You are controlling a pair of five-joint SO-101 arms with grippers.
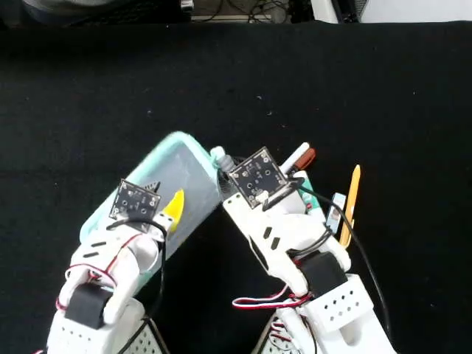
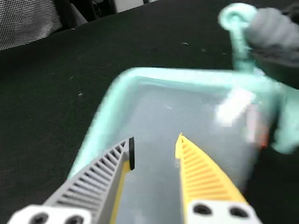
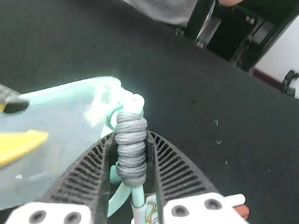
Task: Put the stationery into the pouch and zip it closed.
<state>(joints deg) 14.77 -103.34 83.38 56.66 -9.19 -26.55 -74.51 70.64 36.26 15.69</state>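
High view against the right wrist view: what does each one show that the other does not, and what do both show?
Only the high view: a yellow pencil and a brown-capped marker lying on the table by the right arm. Only the right wrist view: the right gripper shut on the grey cord-wrapped zipper pull, and furniture legs beyond the table. Both: the mint mesh pouch, the left gripper over it, the black table.
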